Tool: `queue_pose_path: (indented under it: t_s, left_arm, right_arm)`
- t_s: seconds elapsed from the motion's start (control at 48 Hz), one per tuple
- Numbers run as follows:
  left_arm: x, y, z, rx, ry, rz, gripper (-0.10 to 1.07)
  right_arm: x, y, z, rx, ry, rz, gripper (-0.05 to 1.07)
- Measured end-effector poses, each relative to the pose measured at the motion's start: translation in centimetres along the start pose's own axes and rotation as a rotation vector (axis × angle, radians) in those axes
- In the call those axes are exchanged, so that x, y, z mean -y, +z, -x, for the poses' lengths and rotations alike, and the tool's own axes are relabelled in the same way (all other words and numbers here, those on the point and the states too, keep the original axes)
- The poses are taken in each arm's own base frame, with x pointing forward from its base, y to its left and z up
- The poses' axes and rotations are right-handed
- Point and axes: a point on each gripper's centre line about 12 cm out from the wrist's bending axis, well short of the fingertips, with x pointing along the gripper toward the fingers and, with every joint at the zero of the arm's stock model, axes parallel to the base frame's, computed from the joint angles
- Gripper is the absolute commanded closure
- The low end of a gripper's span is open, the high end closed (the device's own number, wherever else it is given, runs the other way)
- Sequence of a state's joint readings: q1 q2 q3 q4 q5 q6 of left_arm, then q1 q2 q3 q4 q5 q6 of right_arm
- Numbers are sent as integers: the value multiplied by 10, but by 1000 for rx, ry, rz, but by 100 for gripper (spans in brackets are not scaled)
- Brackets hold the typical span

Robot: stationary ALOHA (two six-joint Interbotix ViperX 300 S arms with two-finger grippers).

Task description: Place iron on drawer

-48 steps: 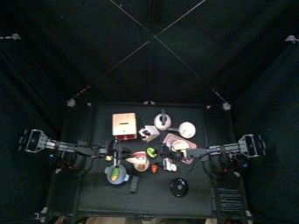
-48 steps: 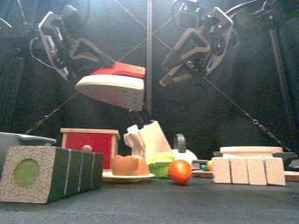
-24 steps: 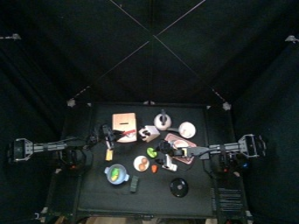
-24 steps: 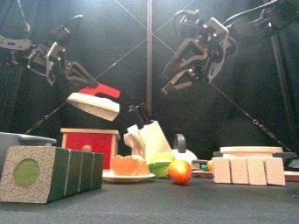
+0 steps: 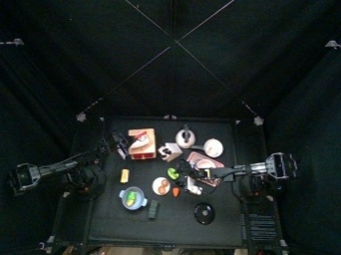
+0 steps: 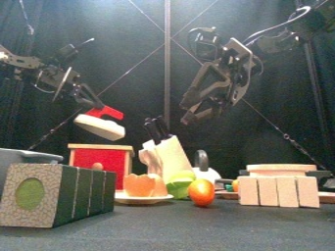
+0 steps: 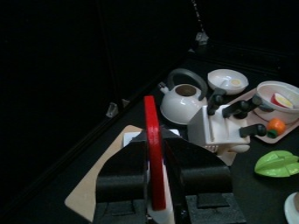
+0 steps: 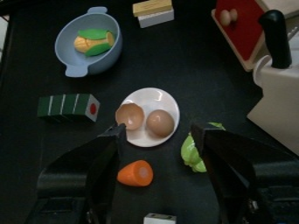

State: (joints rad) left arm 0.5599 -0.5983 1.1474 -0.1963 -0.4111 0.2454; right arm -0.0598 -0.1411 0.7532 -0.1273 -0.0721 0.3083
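Since the earlier frames you had brought the iron (image 6: 100, 124) to the left: it had hung high near the middle, and now it was about as high, above the red drawer (image 6: 100, 164). The left gripper (image 7: 156, 180) was closed on the iron's red handle, and in the left wrist view the white body of the iron hung under the jaws, over the drawer's pale top (image 7: 124, 166). From the front you could see a small gap between the iron and the drawer, so the two were not touching.

The right gripper (image 8: 163, 144) was lower, over the middle of the table, with its jaws wide apart and nothing between them. Under it stood a white plate (image 8: 149, 105) with two brown eggs (image 8: 162, 124) on it. Beside the plate lay an orange carrot piece (image 8: 135, 172) and a green leaf-like piece (image 8: 194, 154), both on the bare table. Farther away, a blue bowl (image 8: 93, 40) held a yellow and green vegetable. A dark green block (image 8: 66, 107) with a red spot lay near the plate.

To the right of the drawer stood a white kettle (image 7: 183, 99) and a white knife block (image 7: 219, 127) with black handles in it. Beyond them, a white bowl (image 7: 277, 94) held some small food that you could not tell clearly.
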Motion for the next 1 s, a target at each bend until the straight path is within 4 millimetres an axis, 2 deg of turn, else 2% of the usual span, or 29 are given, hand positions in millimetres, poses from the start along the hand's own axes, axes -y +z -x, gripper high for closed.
queue_pose_path:
  t_s: [0.188,0.604,1.0]
  left_arm:
    - [0,-13,-8,-45,3,-4,47]
    - [0,-28,-20,-74,17,-12,13]
    - [-2,-13,-13,-12,21,-8,11]
  right_arm:
    - [3,0,-1,-2,-8,-5,11]
    - [6,-5,-7,-22,-16,-11,11]
    - [7,-4,-7,-20,-18,-20,11]
